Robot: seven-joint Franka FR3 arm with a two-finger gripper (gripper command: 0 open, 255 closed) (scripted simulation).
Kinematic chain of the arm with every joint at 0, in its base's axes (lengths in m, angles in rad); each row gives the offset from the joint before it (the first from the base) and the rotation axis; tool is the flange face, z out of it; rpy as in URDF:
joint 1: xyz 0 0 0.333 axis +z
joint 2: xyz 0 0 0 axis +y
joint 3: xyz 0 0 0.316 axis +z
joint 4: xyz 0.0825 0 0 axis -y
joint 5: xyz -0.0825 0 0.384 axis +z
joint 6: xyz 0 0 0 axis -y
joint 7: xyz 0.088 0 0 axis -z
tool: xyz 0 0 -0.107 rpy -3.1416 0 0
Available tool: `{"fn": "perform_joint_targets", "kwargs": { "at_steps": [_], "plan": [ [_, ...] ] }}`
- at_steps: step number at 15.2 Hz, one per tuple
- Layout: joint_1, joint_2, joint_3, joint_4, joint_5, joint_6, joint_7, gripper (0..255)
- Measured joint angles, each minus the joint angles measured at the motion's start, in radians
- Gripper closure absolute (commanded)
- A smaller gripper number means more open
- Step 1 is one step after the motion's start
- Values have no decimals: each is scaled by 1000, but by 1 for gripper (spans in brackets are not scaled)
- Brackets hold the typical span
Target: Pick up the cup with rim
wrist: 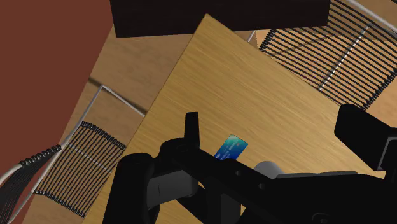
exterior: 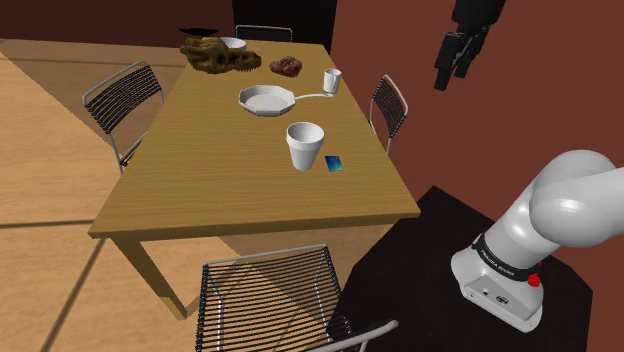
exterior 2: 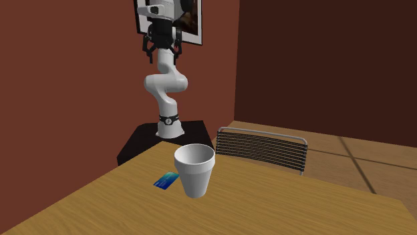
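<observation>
Open air surrounds the white tapered cup (exterior: 305,145) on the wooden tabletop (exterior: 200,170), from above and on most sides. Only a small blue card (exterior: 334,163) lies flat just beside it (too low to block a pass). The shallow white pan (exterior: 267,99) stands apart; the black end effector (exterior: 455,62) hangs high, touching nothing.

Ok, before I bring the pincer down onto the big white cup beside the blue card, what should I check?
1. Pincer open: ok, fingers stand apart.
2. Pincer empty: ok, nothing between the fingers.
3. Cup upright, mouth up: ok.
4. Space round the cup: ok; the card lies beside it without touching, the pan sits farther off.
5. Pincer above the cup: not ok; it hangs high, back toward the stand.
</observation>
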Motion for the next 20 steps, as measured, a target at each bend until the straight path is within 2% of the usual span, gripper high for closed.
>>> {"fn": "perform_joint_targets", "kwargs": {
  "at_steps": [4, 12, 20],
  "plan": [
    [4, 51, 22, -7, 13, 58, 25, 0],
    [10, 279, 86, 1, 25, 284, 99, 0],
    [11, 564, 142, 121, -7, 452, 182, 0]
  ]
}}
